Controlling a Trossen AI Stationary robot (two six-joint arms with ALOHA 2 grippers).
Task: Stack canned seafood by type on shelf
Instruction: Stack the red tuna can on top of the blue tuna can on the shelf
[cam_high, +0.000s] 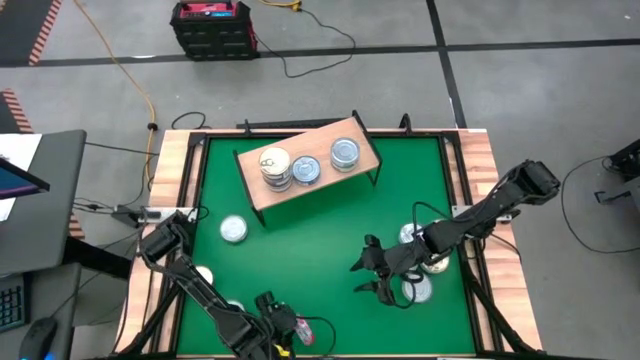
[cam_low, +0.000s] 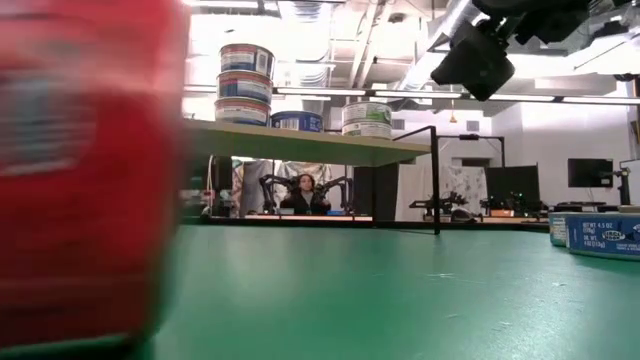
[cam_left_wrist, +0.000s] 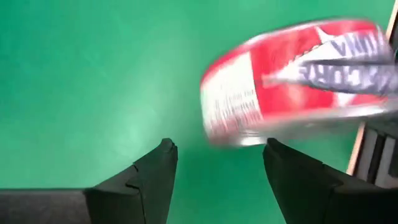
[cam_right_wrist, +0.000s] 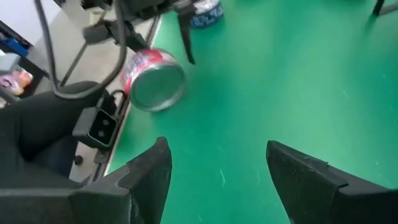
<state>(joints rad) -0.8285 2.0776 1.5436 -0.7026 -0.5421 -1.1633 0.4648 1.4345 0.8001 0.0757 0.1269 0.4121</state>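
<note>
From above, we see the small light-wood shelf on thin black legs (cam_high: 310, 165) near the worktop's far edge, carrying round tins (cam_high: 345, 153) in three spots, blue-labelled in two and green-and-white-labelled at the right one, apparently one spot per type. One more silver-lidded tin (cam_high: 233, 230) lies loose toward the left edge, and others cluster under the right arm near the right edge. The left end effector (cam_high: 285, 328) sits low at the near edge beside a red-labelled round can (cam_high: 304, 333); the right end effector (cam_high: 372, 275) reaches inward from the right side, jaws spread and empty.

At worktop height, the red can (cam_low: 85, 170) fills the near left, and the shelf (cam_low: 300, 143) shows a three-high stack beside a single tin and a two-high stack.

Through the left wrist, the fingers (cam_left_wrist: 155, 174) stand apart with the red can (cam_left_wrist: 298, 81) tilted just beyond them, not gripped; we judge it released.

Through the right wrist, the parted fingers (cam_right_wrist: 149, 171) hold nothing, and the red can (cam_right_wrist: 155, 78) lies on its side near the worktop's edge.
</note>
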